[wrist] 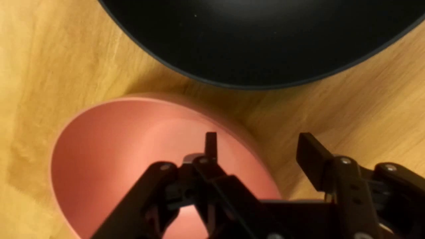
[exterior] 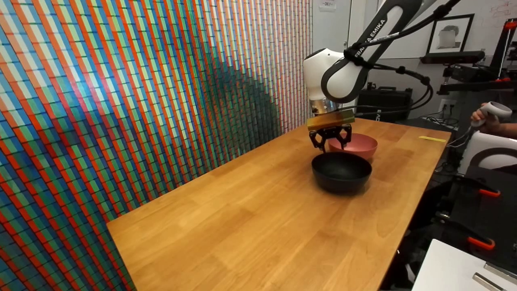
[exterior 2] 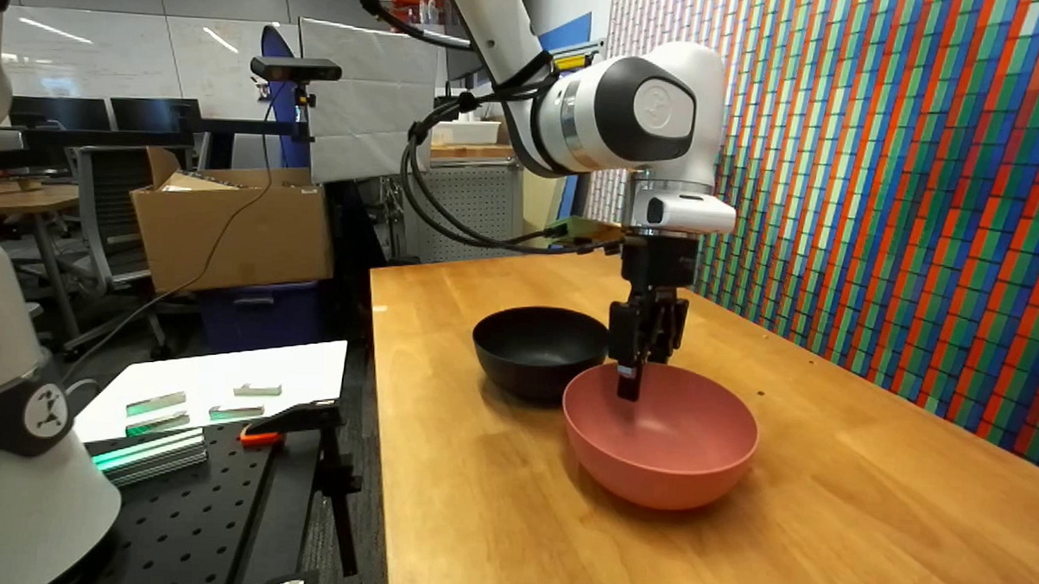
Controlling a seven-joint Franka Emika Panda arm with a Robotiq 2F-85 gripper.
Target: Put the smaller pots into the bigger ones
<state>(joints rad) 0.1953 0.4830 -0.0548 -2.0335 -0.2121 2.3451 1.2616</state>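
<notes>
The red bowl [exterior: 361, 146] stands upright on the wooden table, close beside the black bowl [exterior: 341, 182]. In an exterior view, the red bowl [exterior 2: 660, 478] is nearer the camera and the black bowl [exterior 2: 534, 370] is behind it. My gripper [exterior: 333, 149] is open and points down at the red bowl's rim. In the wrist view, the gripper [wrist: 257, 139] has one finger over the inside of the red bowl [wrist: 109, 142] and the other outside its rim, with the wall between them. The black bowl [wrist: 259, 49] lies ahead at the top, apart from the fingers. Both bowls look empty.
The wooden table [exterior: 242, 230] runs along a colourful tiled wall [exterior: 161, 101]. A yellow strip [exterior: 432, 138] lies near the table's edge. A person's hand holds a white controller [exterior: 497, 109] beyond that edge. A white board [exterior 2: 223, 377] with metal pieces stands beside the table.
</notes>
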